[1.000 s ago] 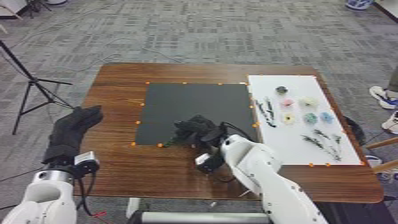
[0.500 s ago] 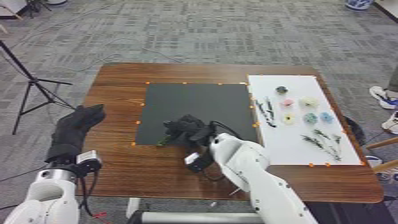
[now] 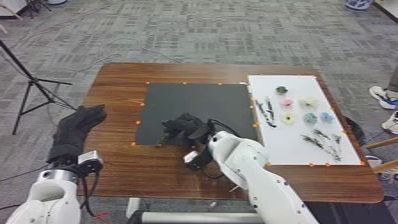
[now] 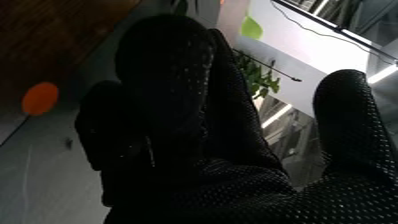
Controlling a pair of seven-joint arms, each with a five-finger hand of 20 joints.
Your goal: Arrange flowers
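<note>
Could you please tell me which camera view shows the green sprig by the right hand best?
The right wrist view: there the sprig is close up, with its leaves and thin stem distinct beside the right hand. The head view shows just a small bit of green at that hand.

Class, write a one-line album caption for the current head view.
Right hand over the black mat, left hand to its left, flower heads and leafy sprigs laid out on the white sheet.
</note>
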